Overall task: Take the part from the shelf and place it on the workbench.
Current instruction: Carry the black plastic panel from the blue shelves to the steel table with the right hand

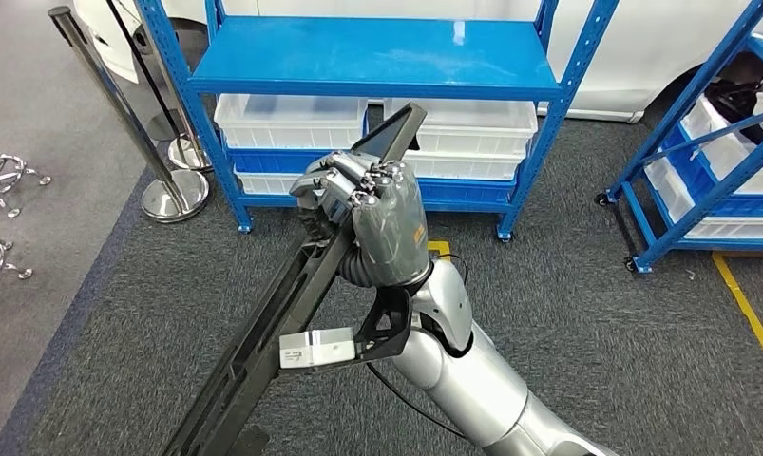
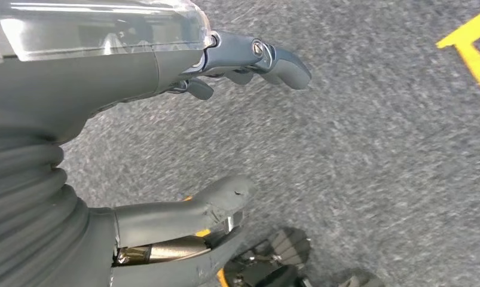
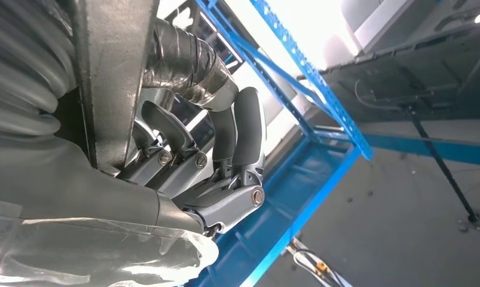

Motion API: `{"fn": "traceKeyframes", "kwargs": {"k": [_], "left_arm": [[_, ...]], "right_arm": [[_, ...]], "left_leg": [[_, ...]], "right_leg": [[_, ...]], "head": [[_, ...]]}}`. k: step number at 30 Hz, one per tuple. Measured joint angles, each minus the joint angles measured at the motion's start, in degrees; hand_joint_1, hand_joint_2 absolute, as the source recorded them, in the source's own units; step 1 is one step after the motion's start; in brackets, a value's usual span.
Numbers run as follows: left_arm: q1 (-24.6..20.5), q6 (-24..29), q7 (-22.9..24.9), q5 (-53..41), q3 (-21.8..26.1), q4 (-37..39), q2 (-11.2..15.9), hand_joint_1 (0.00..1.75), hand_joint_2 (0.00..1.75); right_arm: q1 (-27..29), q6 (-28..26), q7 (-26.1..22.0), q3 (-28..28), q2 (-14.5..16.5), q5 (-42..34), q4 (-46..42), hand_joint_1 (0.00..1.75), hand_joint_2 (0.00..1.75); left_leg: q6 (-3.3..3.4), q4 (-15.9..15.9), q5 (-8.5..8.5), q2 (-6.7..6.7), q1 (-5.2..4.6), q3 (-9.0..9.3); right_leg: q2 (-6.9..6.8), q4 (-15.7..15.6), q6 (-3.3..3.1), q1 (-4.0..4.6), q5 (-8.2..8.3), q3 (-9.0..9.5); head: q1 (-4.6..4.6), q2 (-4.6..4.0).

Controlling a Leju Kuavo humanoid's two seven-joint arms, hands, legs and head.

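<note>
The part (image 1: 263,332) is a long black metal rail that slants from the lower left up toward the shelf. My right hand (image 1: 372,214) grips it near its upper end, fingers wrapped around it, in front of the blue shelf (image 1: 377,57). In the right wrist view the dark fingers (image 3: 240,131) curl around the rail (image 3: 115,78), with the blue shelf frame (image 3: 321,89) behind. My left hand (image 2: 124,72) hangs over grey carpet, thumb and fingers apart, holding nothing.
White bins (image 1: 292,119) sit on the shelf's lower level. A second blue rack (image 1: 710,161) stands at the right. Chrome stanchion posts (image 1: 173,195) and chair bases (image 1: 2,176) are at the left. Yellow tape (image 1: 748,304) marks the carpet.
</note>
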Motion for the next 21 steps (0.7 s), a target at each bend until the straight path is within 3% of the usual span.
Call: {"fn": "traceKeyframes", "kwargs": {"k": [1, 2, 4, 5, 6, 8, 9, 11, 12, 13, 16, 17, 18, 19, 21], "left_arm": [[0.06, 0.1, 0.09, 0.04, 0.08, 0.01, 0.01, 0.0, 1.75], [0.17, 0.22, 0.12, 0.16, 0.21, 0.01, 0.01, 0.0, 1.75], [0.35, 0.45, -0.01, 0.67, 0.64, 0.02, 0.01, 0.0, 1.75], [0.41, 0.49, -0.16, 0.94, 0.88, 0.01, 0.01, 0.0, 1.75], [0.45, 0.45, -0.36, 1.11, 1.08, 0.01, -0.02, 0.0, 1.75], [0.58, 0.31, -0.62, 1.02, 1.3, 0.01, -0.13, 0.0, 1.75], [0.67, 0.26, -0.68, 0.87, 1.33, 0.02, -0.25, 0.0, 1.75], [0.84, 0.22, -0.67, 0.74, 1.34, 0.03, -0.57, 0.0, 1.75], [0.91, 0.22, -0.66, 0.72, 1.36, 0.03, -0.71, 0.0, 1.75], [0.99, 0.2, -0.65, 0.67, 1.38, 0.04, -0.83, 0.0, 1.75], [1.1, 0.03, -0.65, 0.26, 1.4, 0.04, -1.1, 0.0, 1.75], [1.1, -0.01, -0.65, 0.16, 1.4, 0.04, -1.16, 0.0, 1.75], [1.1, -0.01, -0.66, 0.14, 1.4, 0.04, -1.23, 0.0, 1.75], [1.09, 0.02, -0.66, 0.13, 1.41, 0.04, -1.3, 0.0, 1.75], [0.96, 0.08, -0.67, 0.1, 1.42, 0.04, -1.4, 0.0, 1.75]], "right_arm": [[0.07, -0.03, -0.14, 0.0, 0.0, -0.25, 0.31, 1.75, 1.75], [0.17, -0.05, -0.32, 0.0, 0.0, -0.51, 0.66, 1.75, 1.75], [0.34, -0.04, -0.65, 0.0, 0.0, -1.09, 1.44, 1.75, 1.75], [0.38, -0.03, -0.8, 0.0, 0.01, -1.34, 1.78, 1.75, 1.75], [0.36, -0.02, -0.97, 0.0, 0.08, -1.53, 2.1, 1.75, 1.75], [0.29, -0.04, -1.33, 0.04, 0.42, -1.64, 2.68, 1.75, 1.75], [0.21, -0.07, -1.46, 0.07, 0.6, -1.65, 2.96, 1.75, 1.75], [0.1, -0.09, -1.57, 0.11, 0.8, -1.67, 3.45, 1.75, 1.75], [0.06, -0.09, -1.57, 0.11, 0.86, -1.69, 3.68, 1.75, 1.75], [0.04, -0.08, -1.57, 0.12, 0.95, -1.7, 3.88, 1.75, 1.75], [0.01, -0.06, -1.57, 0.14, 1.3, -1.9, 4.43, 1.75, 1.75], [0.03, -0.03, -1.57, 0.15, 1.35, -2.21, 4.63, 1.75, 1.75], [0.04, 0.03, -1.57, 0.15, 1.36, -2.61, 4.85, 1.75, 1.75], [0.05, 0.09, -1.57, 0.15, 1.36, -3.08, 5.05, 1.75, 1.75], [0.05, 0.25, -1.6, 0.14, 1.4, -3.77, 5.34, 1.75, 1.75]], "left_leg": [[0.13, 0.04, 0.72, 0.02, -0.05, -0.92], [0.09, 0.09, 1.46, 0.03, -0.1, -1.91], [-0.11, 0.23, 2.97, 0.06, -0.13, -4.04], [-0.26, 0.33, 3.69, 0.05, -0.14, -5.07], [-0.45, 0.49, 4.37, 0.04, -0.15, -6.0], [-1.01, 0.7, 5.59, 0.08, -0.19, -7.14], [-1.36, 0.68, 6.16, 0.12, -0.18, -7.36], [-2.07, 0.37, 7.12, 0.12, -0.05, -7.47], [-2.38, 0.57, 6.82, 0.06, 0.04, -7.71], [-2.63, 1.5, 5.47, 0.0, 0.11, -8.21], [-3.21, 10.71, -2.99, -0.07, 0.32, -10.92], [-3.4, 14.22, -4.73, -0.06, 0.4, -11.45], [-3.54, 16.44, -5.05, -0.06, 0.46, -11.32], [-3.61, 16.88, -4.23, -0.06, 0.5, -10.29], [-3.44, 12.27, -2.17, -0.07, 0.55, -5.22]], "right_leg": [[0.03, 3.72, 0.15, -0.03, -2.48, -0.78], [0.05, 6.88, 0.27, -0.05, -3.66, -1.12], [0.05, 8.66, 0.26, -0.06, -2.31, 0.48], [0.04, 6.74, 0.12, -0.05, -0.94, 2.72], [0.05, 3.19, -0.12, 0.0, -0.58, 5.86], [0.11, -4.16, -0.62, 0.33, -1.76, 11.2], [0.15, -6.37, -0.85, 0.53, -2.56, 12.54], [0.11, -7.21, -1.43, 0.69, -2.02, 12.45], [-0.01, -7.5, -1.81, 0.61, -1.49, 12.21], [-0.14, -7.68, -2.28, 0.5, -0.77, 11.75], [-0.35, -7.85, -3.1, 0.43, 1.54, 9.4], [-0.38, -7.8, -3.11, 0.49, 2.32, 8.41], [-0.4, -7.72, -3.06, 0.54, 3.07, 7.38], [-0.42, -7.59, -2.97, 0.56, 3.82, 6.28], [-0.39, -7.26, -2.67, 0.55, 5.33, 4.16]], "head": [[0.01, 0.0], [0.01, 0.0], [0.01, 0.0], [0.01, 0.0], [0.0, 0.0], [-0.02, 0.0], [-0.02, 0.0], [0.0, 0.0], [0.0, 0.0], [-0.01, 0.0], [-0.07, 0.0], [-0.08, 0.0], [-0.07, 0.0], [-0.08, 0.0], [-0.08, 0.0]]}}
